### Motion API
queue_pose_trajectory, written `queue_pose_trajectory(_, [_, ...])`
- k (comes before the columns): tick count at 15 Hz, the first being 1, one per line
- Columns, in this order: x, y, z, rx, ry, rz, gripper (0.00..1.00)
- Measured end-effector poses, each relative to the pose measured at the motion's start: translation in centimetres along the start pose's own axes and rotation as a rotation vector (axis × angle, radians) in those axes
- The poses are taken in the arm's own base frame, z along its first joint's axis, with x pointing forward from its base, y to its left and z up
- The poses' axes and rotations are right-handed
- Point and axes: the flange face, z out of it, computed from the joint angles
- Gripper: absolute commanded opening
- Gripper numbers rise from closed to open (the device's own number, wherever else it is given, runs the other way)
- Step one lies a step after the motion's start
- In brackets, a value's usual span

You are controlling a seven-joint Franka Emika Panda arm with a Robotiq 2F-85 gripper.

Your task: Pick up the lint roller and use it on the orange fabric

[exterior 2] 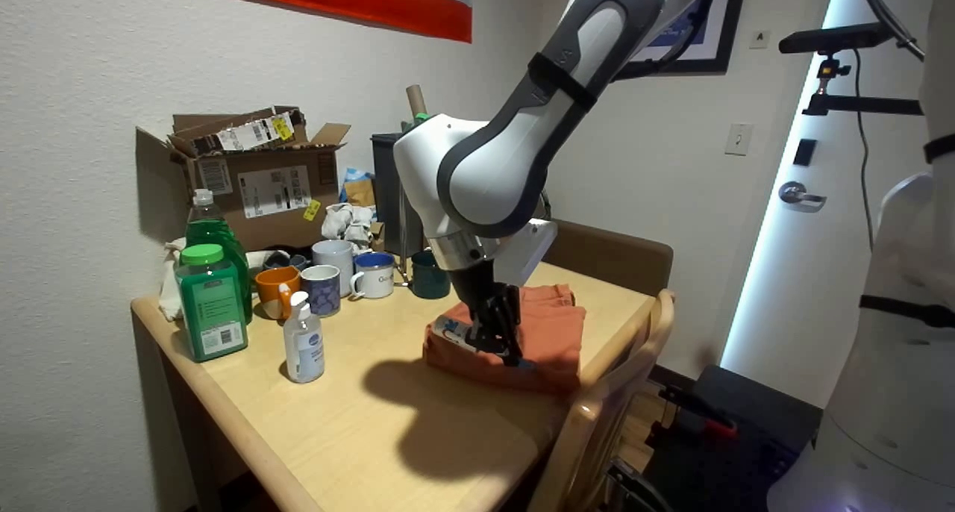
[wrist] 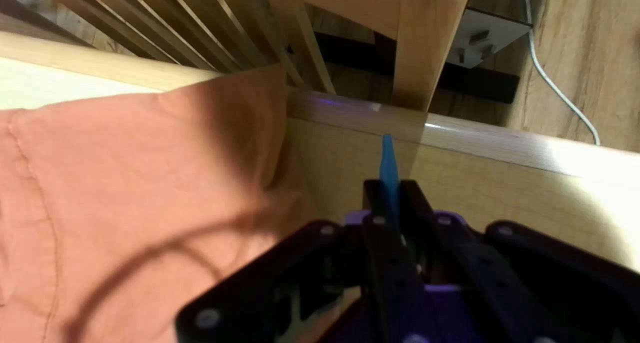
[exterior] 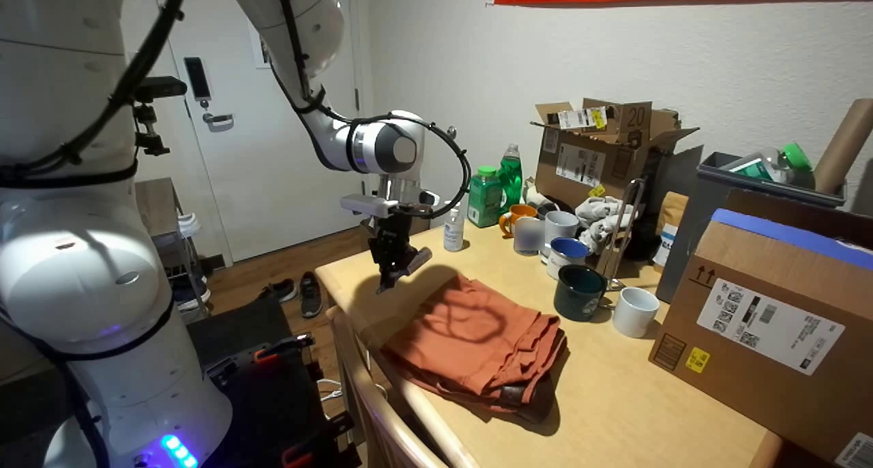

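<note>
In the wrist view, my jaws are pinching the lint roller (wrist: 389,170), orange fabric (wrist: 140,183) lying at their nine o'clock.

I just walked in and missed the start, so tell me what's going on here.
A robot arm is holding the lint roller by its blue handle, the gripper shut on it. The orange fabric lies roughly folded on the table. The gripper hangs by the fabric's edge, and the lint roller looks raised off the fabric. Whether any rolling has been done, these views do not show.
</note>
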Motion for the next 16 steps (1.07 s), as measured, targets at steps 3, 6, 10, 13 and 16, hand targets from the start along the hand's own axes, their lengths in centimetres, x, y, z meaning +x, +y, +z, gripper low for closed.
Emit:
queue_pose_trajectory(3, [0.1, 0.0, -0.1, 0.000, 0.001, 0.000, 0.11])
queue_pose_trajectory(6, [0.1, 0.0, 0.0, 0.000, 0.001, 0.000, 0.03])
queue_pose_trajectory(10, [1.0, -0.3, 0.1, 0.001, 0.000, -0.005, 0.03])
queue_pose_trajectory(13, [3.1, -0.7, 0.3, 0.022, -0.001, -0.020, 0.03])
queue_pose_trajectory(16, [5.6, -1.2, 0.9, 0.061, -0.008, -0.067, 0.03])
